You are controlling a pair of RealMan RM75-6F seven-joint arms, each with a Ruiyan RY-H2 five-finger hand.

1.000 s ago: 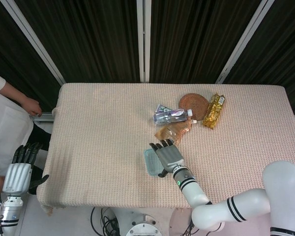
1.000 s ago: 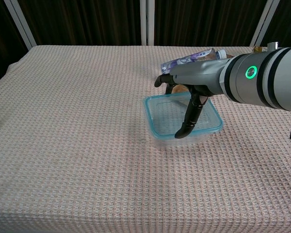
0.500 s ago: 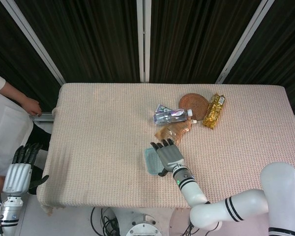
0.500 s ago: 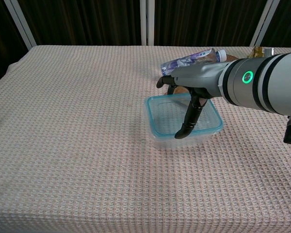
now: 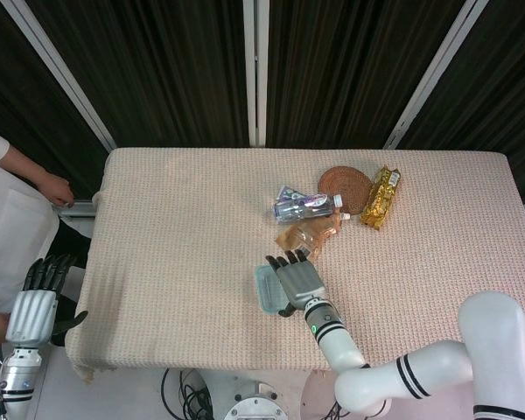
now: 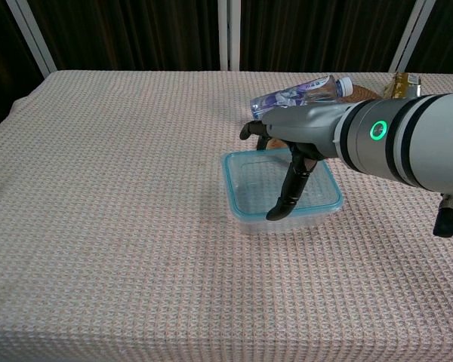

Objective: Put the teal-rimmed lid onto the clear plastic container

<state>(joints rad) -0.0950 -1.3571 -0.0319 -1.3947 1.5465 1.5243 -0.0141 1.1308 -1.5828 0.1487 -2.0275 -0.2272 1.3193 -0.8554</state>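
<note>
1 teal-rimmed lid [image 6: 249, 181] sits square on the clear plastic container [image 6: 245, 220] near the table's front middle. Right hand [image 6: 291, 143] hovers tilted over it, fingers spread; left hand [image 5: 37, 302] hangs open beside the table.

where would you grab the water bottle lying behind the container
Around its clear middle, from above: the water bottle lies on its side, cap toward the right, so fingers can straddle the barrel. The right hand is nearest; the container sits just in front.

Bright even overhead light, soft shadows, sharp focus, dark backdrop
</note>
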